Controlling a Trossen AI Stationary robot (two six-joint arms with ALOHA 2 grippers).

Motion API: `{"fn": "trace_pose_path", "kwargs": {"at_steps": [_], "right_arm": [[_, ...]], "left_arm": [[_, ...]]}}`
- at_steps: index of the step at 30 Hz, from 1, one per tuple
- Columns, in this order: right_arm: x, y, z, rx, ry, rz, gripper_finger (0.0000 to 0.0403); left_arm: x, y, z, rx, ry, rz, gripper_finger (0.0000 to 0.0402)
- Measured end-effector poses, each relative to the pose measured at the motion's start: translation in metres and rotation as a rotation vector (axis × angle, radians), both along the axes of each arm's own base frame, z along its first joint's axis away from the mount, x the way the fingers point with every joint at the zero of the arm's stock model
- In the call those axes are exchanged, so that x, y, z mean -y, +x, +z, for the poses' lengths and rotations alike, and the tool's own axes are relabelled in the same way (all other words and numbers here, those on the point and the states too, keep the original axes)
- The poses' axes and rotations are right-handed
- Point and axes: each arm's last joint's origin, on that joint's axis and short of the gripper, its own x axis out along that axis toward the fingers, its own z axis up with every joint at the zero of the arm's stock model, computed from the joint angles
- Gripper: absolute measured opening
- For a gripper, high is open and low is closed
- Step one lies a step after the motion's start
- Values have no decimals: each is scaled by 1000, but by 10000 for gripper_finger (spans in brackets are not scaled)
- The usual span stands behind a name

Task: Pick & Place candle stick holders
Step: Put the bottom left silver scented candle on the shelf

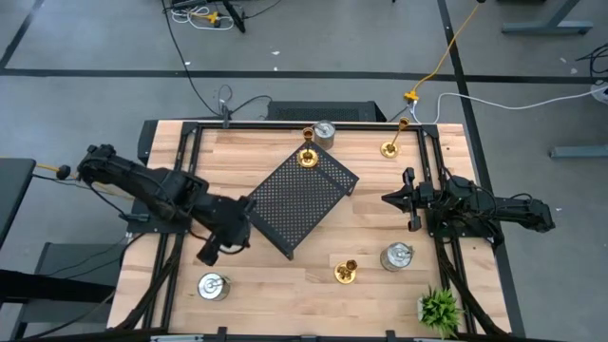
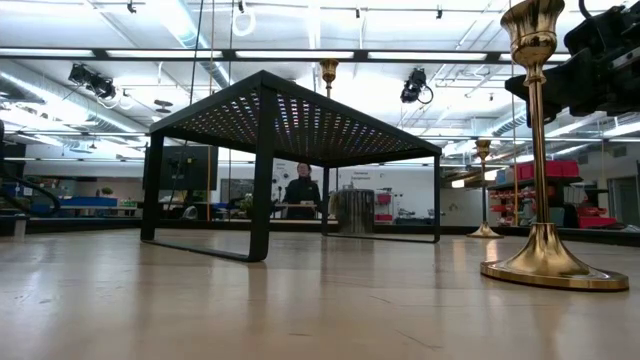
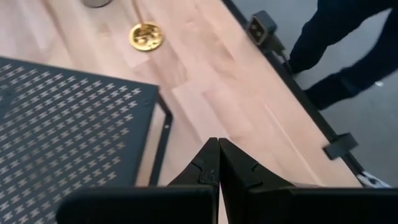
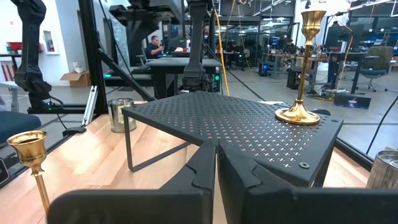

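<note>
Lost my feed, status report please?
Left gripper shut, empty, beside black perforated tray. Right gripper shut, empty. One tall gold candlestick holder on tray.

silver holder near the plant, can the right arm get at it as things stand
Probably yes. The silver holder stands on bare wood just to the side of the right gripper, which is shut and holds nothing. Nothing lies between them; the gold holder stands off to its side.

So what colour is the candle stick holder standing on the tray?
Gold candle stick holder on the black perforated tray; clearest in the right wrist view.
</note>
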Motion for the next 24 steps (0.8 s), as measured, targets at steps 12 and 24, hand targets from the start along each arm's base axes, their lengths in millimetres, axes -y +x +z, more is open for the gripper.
{"fn": "trace_pose_path", "kwargs": {"at_steps": [12,24], "right_arm": [[0,0,0,0,0,0,23],[0,0,0,0,0,0,23]], "left_arm": [[41,1,1,-14,-206,30,20],[74,3,-24,-138,-160,-30,115]]}}
